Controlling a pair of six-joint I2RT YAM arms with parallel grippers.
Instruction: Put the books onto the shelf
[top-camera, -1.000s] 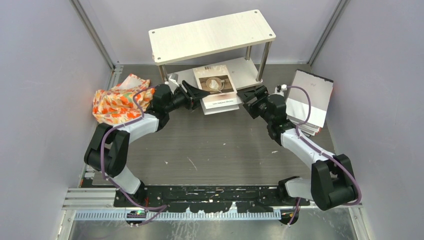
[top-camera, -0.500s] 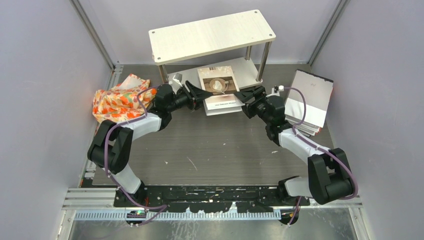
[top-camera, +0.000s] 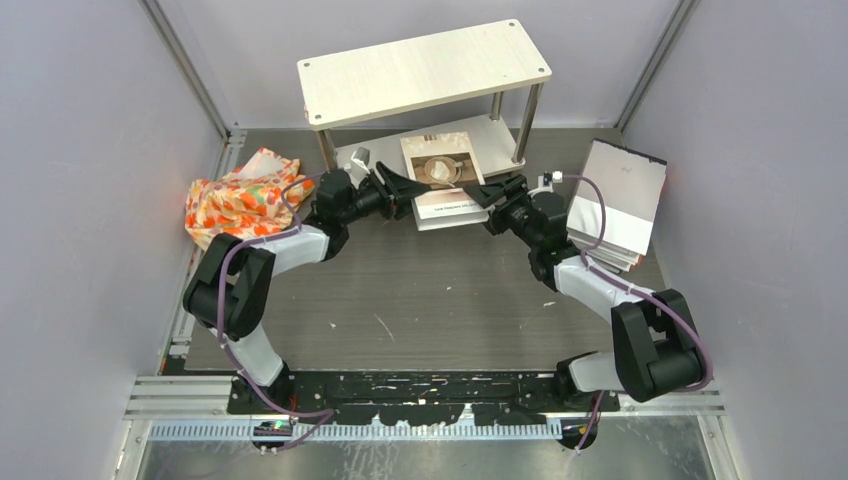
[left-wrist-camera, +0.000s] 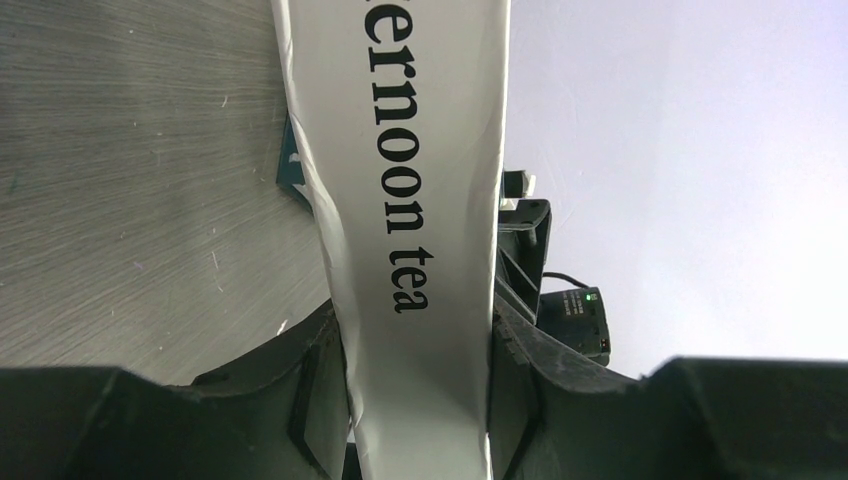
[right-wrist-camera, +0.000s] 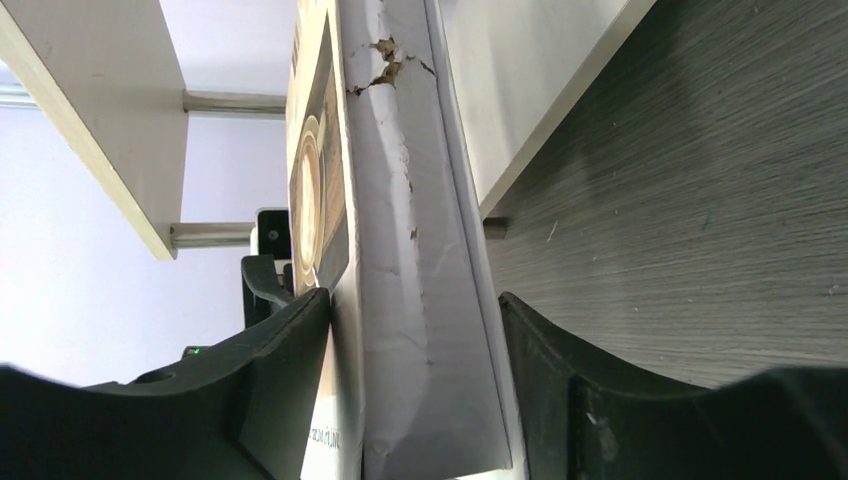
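Top external: book (top-camera: 443, 178), coffee-cup cover, has slid farther right than a second ago. Its far half now lies on the lower board of the shelf (top-camera: 425, 70). Left gripper (top-camera: 405, 188) and right gripper (top-camera: 485, 193) flank it. Stack (top-camera: 615, 200) waits at right.
Left wrist: jaws clamped on the spine.
Right wrist: jaws have closed in, pads touching both faces.
Judgement: first book nearly shelved.

Your coffee-cup book (top-camera: 440, 172) sits partly on the shelf (top-camera: 425, 70)'s lower board at 12 o'clock. The left gripper (top-camera: 405, 190) meets its 9 o'clock edge, the right gripper (top-camera: 486, 193) its 3.
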